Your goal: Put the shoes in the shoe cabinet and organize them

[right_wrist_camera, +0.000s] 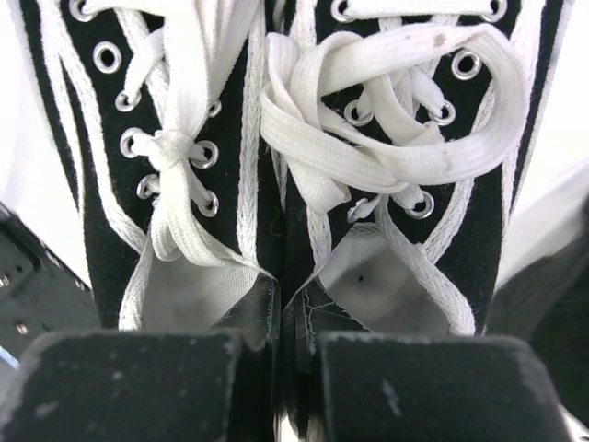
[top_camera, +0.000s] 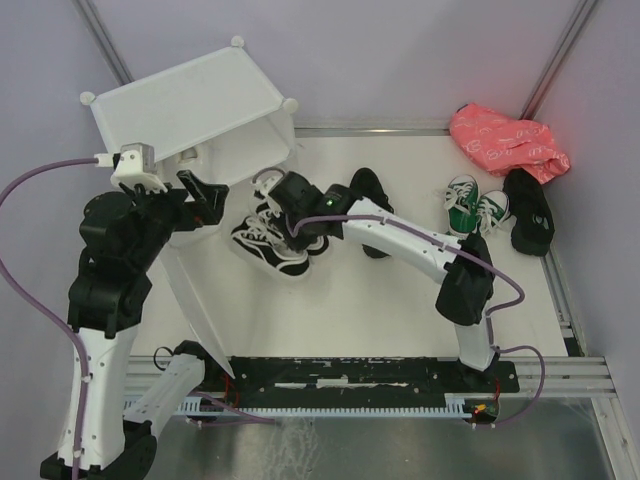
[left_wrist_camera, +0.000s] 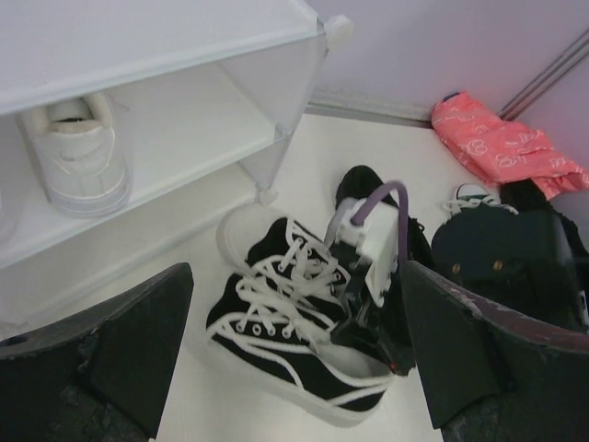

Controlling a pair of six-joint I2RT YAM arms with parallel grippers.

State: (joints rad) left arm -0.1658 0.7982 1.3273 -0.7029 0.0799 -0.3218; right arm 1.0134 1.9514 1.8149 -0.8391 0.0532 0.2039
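Pickup, I'd say: from above, the right hand [top_camera: 280, 202] sits on the black sneakers [top_camera: 268, 242], shoe cabinet [top_camera: 190, 110] just beyond it; left wrist view, left hand [left_wrist_camera: 294, 368] gaping, empty; right wrist view, fingers [right_wrist_camera: 138, 387] pinched shut on both collars, so a lift shelfward seems next.

Another black shoe between black sneakers [top_camera: 270, 245] and green sneakers [top_camera: 475, 205], bare shelf [left_wrist_camera: 202, 129] beside white sneaker [left_wrist_camera: 78, 157] in shoe cabinet [top_camera: 190, 110], black sneakers crowding cabinet mouth, open door panel [top_camera: 195, 300] walling off left side.
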